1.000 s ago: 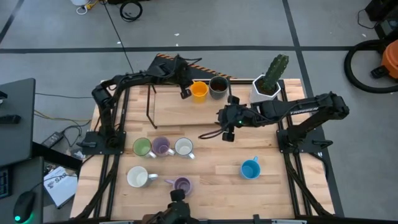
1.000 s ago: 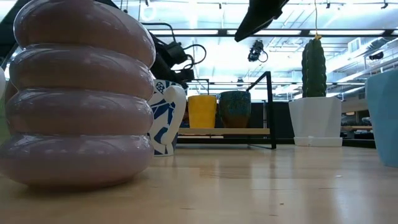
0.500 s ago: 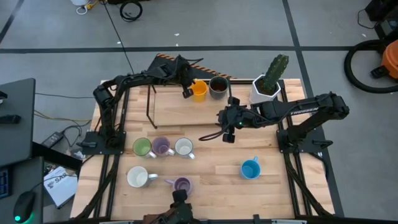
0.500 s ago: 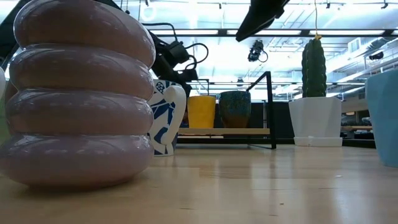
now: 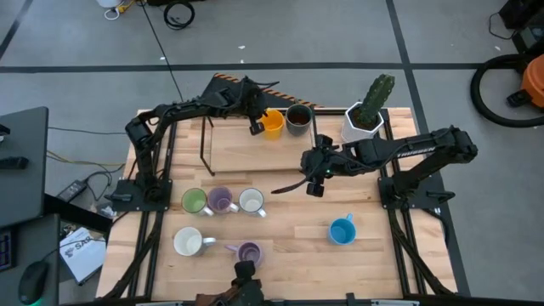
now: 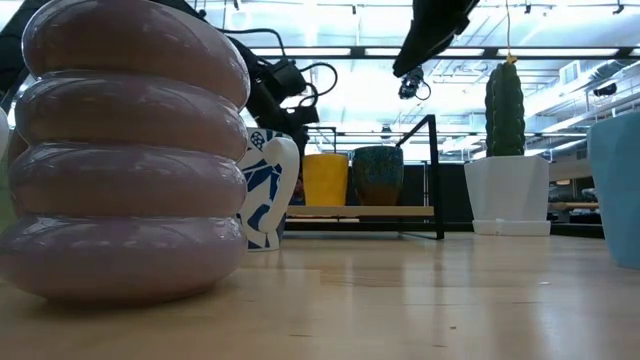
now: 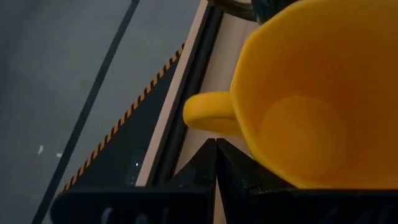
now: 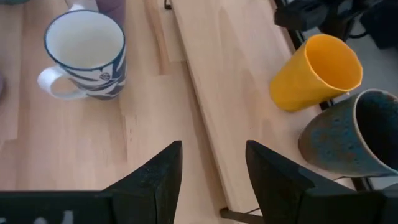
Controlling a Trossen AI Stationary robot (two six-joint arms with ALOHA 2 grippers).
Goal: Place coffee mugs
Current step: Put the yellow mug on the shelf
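Left pincer (image 5: 255, 126): closed tight, right beside the orange mug (image 5: 272, 124) on the shelf (image 5: 246, 149) at the worktop's far edge.
Right pincer (image 5: 314, 185): part open, empty, mid-worktop.

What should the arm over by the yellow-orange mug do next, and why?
Probably lift its shut left end effector a little away from the orange glazed ceramic mug. The mug already stands on the raised wooden shelf beside the dark teal speckled mug, and five mugs plus a blue one wait lower on the table. The open right end effector hovers empty mid-table.
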